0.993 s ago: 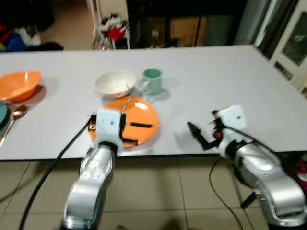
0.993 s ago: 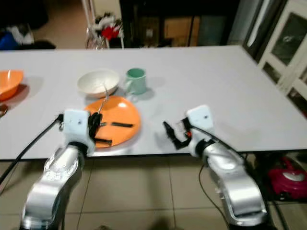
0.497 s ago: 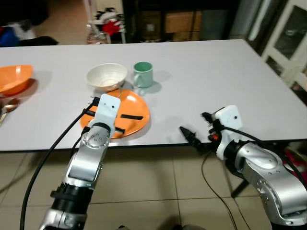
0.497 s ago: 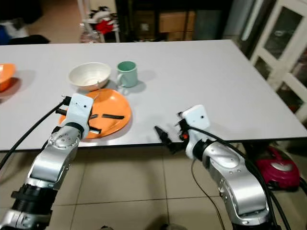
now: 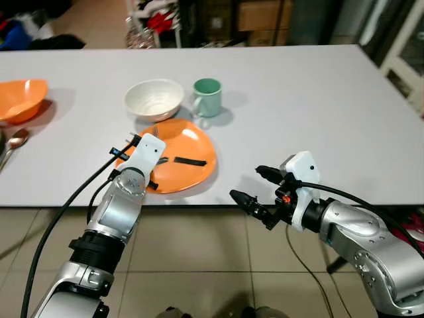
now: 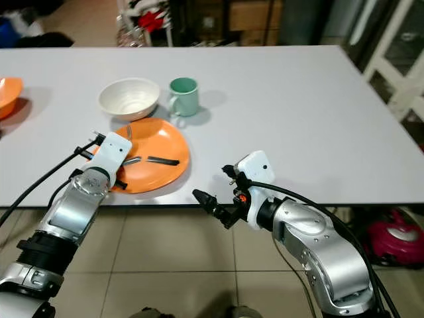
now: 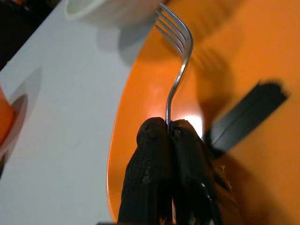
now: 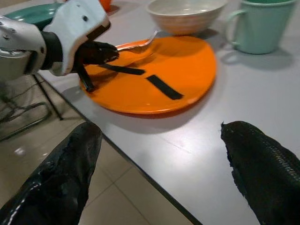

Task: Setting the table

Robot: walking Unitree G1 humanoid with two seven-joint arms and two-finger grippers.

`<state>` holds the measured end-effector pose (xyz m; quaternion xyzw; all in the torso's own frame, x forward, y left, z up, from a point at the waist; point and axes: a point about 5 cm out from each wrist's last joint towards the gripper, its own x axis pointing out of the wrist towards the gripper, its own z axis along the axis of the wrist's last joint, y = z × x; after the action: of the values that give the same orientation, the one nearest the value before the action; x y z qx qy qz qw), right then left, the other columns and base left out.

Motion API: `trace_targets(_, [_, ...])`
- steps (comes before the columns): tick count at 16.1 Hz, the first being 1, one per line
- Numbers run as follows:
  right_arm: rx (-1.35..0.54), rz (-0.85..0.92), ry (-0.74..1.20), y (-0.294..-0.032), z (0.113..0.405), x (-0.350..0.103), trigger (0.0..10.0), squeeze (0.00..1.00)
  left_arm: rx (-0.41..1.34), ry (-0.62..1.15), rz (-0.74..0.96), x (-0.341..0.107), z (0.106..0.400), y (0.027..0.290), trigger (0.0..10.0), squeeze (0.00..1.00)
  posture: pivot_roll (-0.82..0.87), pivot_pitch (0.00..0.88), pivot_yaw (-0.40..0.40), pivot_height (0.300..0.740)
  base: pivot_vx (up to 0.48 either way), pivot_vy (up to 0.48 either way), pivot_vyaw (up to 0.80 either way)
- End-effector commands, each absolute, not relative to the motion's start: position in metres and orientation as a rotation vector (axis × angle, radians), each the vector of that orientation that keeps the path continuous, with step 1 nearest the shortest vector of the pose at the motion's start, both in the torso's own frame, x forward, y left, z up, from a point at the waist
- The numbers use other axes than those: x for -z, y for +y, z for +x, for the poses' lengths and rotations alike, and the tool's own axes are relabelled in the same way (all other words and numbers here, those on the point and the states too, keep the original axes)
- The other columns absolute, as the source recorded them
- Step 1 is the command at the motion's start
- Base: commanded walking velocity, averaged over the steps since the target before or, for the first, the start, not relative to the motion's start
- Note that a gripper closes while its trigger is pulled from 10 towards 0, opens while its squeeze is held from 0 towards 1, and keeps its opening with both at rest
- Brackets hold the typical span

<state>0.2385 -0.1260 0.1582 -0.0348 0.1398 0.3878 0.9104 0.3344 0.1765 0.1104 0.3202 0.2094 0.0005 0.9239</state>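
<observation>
The left gripper point(image 7: 169, 129) is clamped on the handle of a slim silver metal fork point(image 7: 177, 70), holding it over the near-left part of the round orange plastic plate point(image 5: 191, 142), tines aimed toward the cream ceramic bowl point(image 5: 154, 99) just behind the plate. A mint-green ceramic mug point(image 5: 207, 96) stands beside that bowl. Compared with a second ago, the right gripper point(image 5: 258, 193) has drawn back from the white tabletop point(image 5: 318, 99) and now hangs spread wide just off its near edge, holding nothing, while the left has stayed over the plate with the fork. That suggests the fork is the piece in play; laying it beside the plate seems the likely next step.
</observation>
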Motion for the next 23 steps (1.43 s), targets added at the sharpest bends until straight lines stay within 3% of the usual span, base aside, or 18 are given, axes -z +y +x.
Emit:
trace_targets(1, [-0.822, -0.068, 0.282, -0.124, 0.236, -0.163, 10.0, 0.0, 0.0, 0.425, 0.679, -0.114, 0.338, 0.178, 10.0, 0.0, -0.15, 0.059, 0.04, 0.74, 0.0, 0.0, 0.0])
trace_targets(15, [-0.866, -0.065, 0.287, -0.122, 0.232, -0.165, 10.0, 0.0, 0.129, 0.416, 0.503, -0.119, 0.377, 0.157, 10.0, 0.0, -0.16, 0.074, 0.053, 0.74, 0.0, 0.0, 0.0])
trace_targets(17, [-0.865, -0.066, 0.286, -0.123, 0.232, -0.165, 10.0, 0.0, 0.115, 0.424, 0.499, -0.118, 0.379, 0.158, 10.0, 0.1, -0.16, 0.076, 0.054, 0.74, 0.0, 0.0, 0.0])
trace_targets(18, [-0.866, -0.067, 0.285, -0.123, 0.232, -0.166, 10.0, 0.0, 0.107, 0.428, 0.495, -0.118, 0.379, 0.159, 10.0, 0.29, -0.16, 0.077, 0.055, 0.74, 0.0, 0.0, 0.0])
trace_targets(19, [-0.867, -0.067, 0.285, -0.123, 0.231, -0.166, 10.0, 0.0, 0.09, 0.432, 0.499, -0.117, 0.38, 0.162, 10.0, 0.42, -0.16, 0.077, 0.055, 0.74, 0.0, 0.0, 0.0])
trace_targets(23, [-0.872, -0.068, 0.288, -0.123, 0.23, -0.166, 10.0, 0.0, 0.08, 0.441, 0.497, -0.114, 0.38, 0.165, 10.0, 0.48, -0.16, 0.079, 0.054, 0.74, 0.0, 0.0, 0.0])
